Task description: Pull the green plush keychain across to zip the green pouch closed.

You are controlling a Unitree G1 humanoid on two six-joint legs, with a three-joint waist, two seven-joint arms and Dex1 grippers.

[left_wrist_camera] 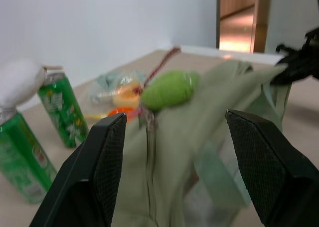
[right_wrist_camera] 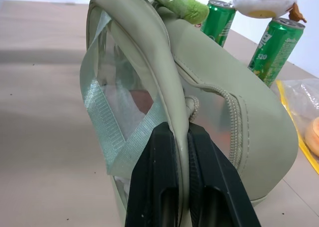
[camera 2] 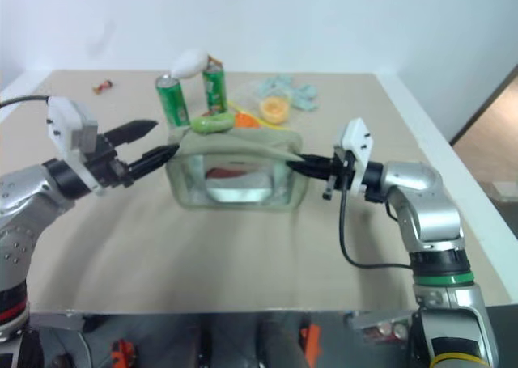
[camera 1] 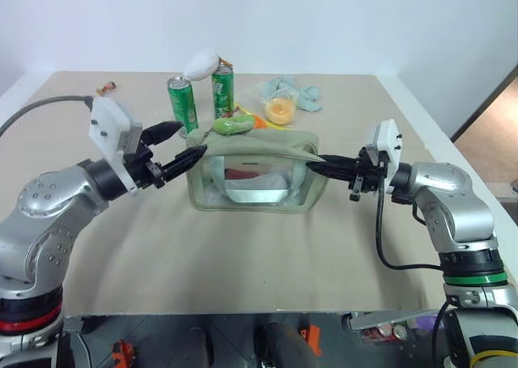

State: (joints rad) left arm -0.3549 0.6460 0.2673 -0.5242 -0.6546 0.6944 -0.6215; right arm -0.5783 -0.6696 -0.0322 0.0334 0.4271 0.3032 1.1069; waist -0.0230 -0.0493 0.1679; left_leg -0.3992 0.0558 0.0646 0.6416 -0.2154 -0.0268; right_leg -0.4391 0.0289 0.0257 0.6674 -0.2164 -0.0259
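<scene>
The green pouch (camera 1: 255, 178) stands mid-table, its clear window facing me. The green plush keychain (camera 1: 233, 125) lies on the pouch top near its left end, and in the left wrist view the keychain (left_wrist_camera: 169, 90) hangs at the zipper line ahead of the fingers. My left gripper (camera 1: 192, 138) is open at the pouch's left end, holding nothing; its lower fingertip is close to the pouch's top corner. My right gripper (camera 1: 320, 166) is shut on the pouch's right end. In the right wrist view the fingers (right_wrist_camera: 159, 187) pinch the fabric edge strip.
Two green cans (camera 1: 183, 101) stand behind the pouch with a white plush (camera 1: 201, 63) on top. A bagged yellow-orange bun (camera 1: 280, 109) and a light blue wrapper (camera 1: 295, 93) lie behind to the right. A small candy (camera 1: 106, 86) lies far left. The table edge (camera 1: 243, 311) runs near me.
</scene>
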